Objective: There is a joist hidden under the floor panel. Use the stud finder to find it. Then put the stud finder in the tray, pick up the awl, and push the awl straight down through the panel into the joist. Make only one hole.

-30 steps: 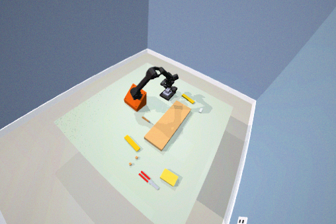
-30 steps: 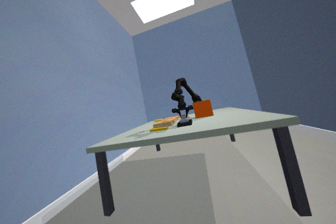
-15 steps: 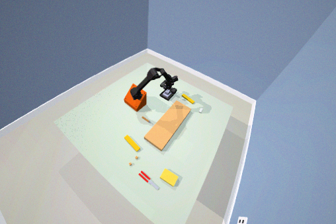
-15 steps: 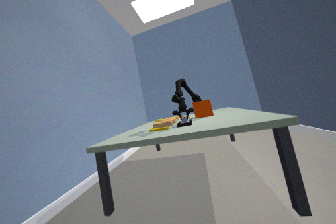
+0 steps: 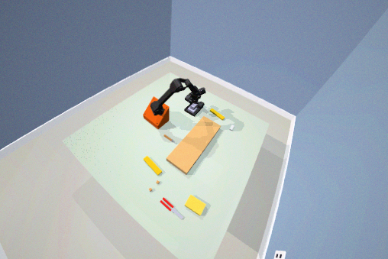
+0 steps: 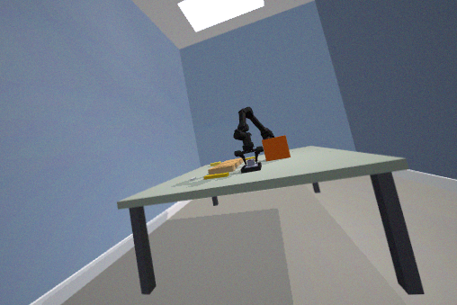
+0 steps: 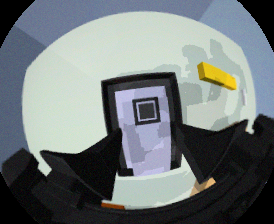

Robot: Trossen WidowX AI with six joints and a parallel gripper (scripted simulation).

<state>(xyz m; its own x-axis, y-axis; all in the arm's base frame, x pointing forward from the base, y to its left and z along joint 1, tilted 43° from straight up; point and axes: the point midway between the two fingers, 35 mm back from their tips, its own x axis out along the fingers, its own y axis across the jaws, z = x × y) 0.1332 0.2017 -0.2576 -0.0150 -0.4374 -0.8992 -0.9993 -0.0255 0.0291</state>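
"Checking the tool [image 5: 194, 106] [image 6: 251, 161] [image 7: 145, 127] first: is it pinching anything?" one observer asks.

"No," the other answers. "Its fingers are spread either side of the stud finder [image 5: 193, 108] [image 6: 251, 164] [image 7: 138, 137], which sits directly below, within the walls of the black tray [image 5: 189, 111] [image 6: 251, 169] [image 7: 106, 100]. The placing looks all but finished; it probably needs a straight lift away, so the fingers don't drag the stud finder along."

"And the awl [image 5: 168, 138]?"

"In the top view it lies down and to the left of the tool, well apart from it, on the counter [image 5: 126, 135] [image 6: 315, 165] [image 7: 63, 90] between the orange base [image 5: 156, 117] [image 6: 276, 148] [image 7: 113, 205] and the panel [image 5: 196, 146] [image 6: 225, 167] [image 7: 204, 186]. Its long axis runs roughly across the panel's length, handle towards the base side, point towards the panel's near long edge."

"So which arm goes?"

"There is only the one. It likely has to swing back past its base, then turn the tool so the fingers close across the handle. Afterwards the awl must be brought upright; a slanted grip could spoil the single hole."
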